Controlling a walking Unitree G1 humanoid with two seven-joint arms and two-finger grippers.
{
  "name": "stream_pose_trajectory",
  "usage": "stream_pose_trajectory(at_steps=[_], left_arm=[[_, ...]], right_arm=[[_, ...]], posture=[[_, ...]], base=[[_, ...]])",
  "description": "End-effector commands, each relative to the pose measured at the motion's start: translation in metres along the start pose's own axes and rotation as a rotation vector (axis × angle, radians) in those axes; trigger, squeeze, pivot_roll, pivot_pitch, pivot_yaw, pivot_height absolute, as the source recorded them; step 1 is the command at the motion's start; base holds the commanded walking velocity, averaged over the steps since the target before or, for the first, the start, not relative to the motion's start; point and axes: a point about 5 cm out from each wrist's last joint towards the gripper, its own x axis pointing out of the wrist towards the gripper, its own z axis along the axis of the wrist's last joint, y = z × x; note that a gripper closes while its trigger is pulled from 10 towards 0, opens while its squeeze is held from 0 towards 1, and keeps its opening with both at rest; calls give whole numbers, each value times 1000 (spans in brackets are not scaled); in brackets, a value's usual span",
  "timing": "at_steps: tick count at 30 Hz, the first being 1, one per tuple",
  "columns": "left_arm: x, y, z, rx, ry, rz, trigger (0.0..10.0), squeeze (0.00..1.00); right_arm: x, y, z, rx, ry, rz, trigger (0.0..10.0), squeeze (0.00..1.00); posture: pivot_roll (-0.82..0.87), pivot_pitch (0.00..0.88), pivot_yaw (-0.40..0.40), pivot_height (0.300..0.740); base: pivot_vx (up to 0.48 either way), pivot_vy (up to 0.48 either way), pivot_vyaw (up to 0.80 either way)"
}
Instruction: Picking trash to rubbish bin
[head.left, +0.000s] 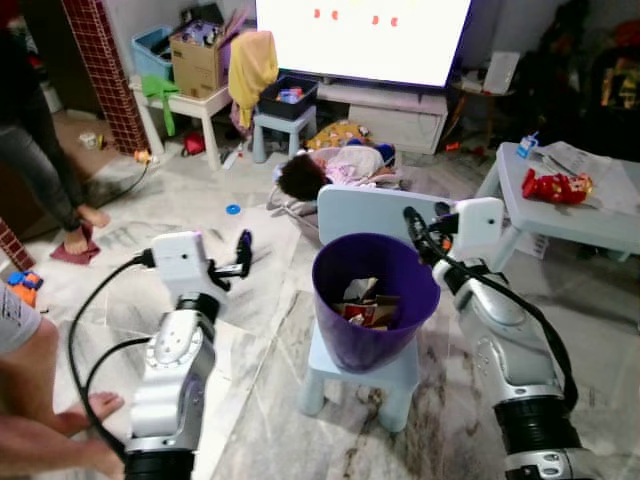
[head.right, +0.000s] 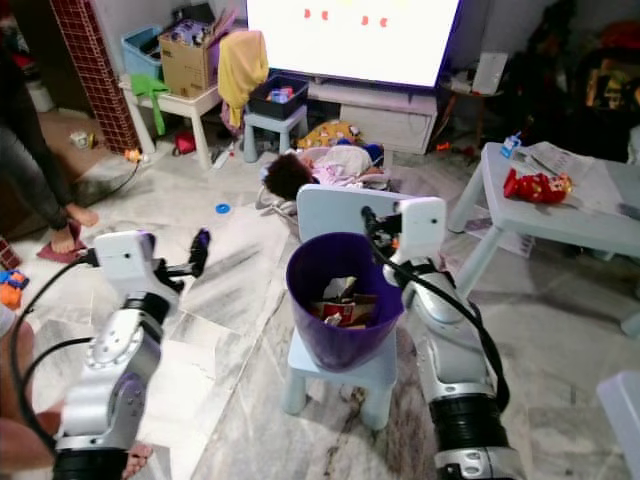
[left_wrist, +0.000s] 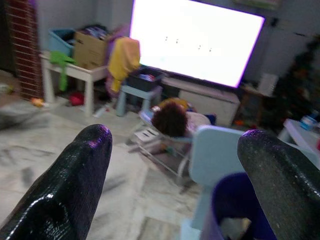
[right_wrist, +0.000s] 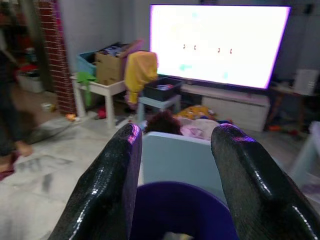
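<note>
A purple rubbish bin (head.left: 362, 345) stands on the seat of a small light-blue chair (head.left: 375, 212). Wrappers and other trash (head.left: 366, 304) lie inside it. My right gripper (head.left: 418, 232) hovers at the bin's right rim, open, with nothing between its fingers; in the right wrist view the bin (right_wrist: 175, 207) sits just below them. My left gripper (head.left: 243, 252) is raised over the marble floor to the left of the bin, open and empty. In the left wrist view the bin (left_wrist: 232, 200) shows beside one finger.
A small person lies in a floor seat (head.left: 335, 168) behind the chair. One person's legs (head.left: 50, 180) stand far left, and bare feet (head.left: 95, 408) are near my left arm. A pale table (head.left: 600, 220) with a red toy (head.left: 555, 186) stands right. A blue lid (head.left: 233, 209) lies on the floor.
</note>
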Motion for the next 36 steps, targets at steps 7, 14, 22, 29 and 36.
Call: stream_pose_trajectory(at_steps=[7, 14, 22, 29, 36], left_arm=[[1, -8, -2, -6, 14, -32, 10000, 0], [2, -9, -2, -4, 8, -37, 10000, 0], [2, -11, 0, -9, -1, -61, 10000, 0], [1, -14, 1, -8, -9, -97, 10000, 0], [1, -14, 3, -6, -19, -110, 10000, 0]], right_arm=[[-1, -8, 3, -9, -5, -23, 10000, 0], [-1, -8, 4, -9, -8, -22, 10000, 0], [0, -8, 4, -9, 0, -22, 10000, 0], [0, -7, 3, -10, 1, -21, 10000, 0], [-1, -8, 4, -13, 1, -24, 10000, 0]], posture=[[17, 0, -26, 740], [15, 0, -26, 740], [15, 0, -27, 740], [14, 0, -26, 740], [14, 0, -25, 740]], base=[[0, 469, 0], [0, 40, 0], [0, 0, -237], [0, 0, -788], [0, 0, -788]])
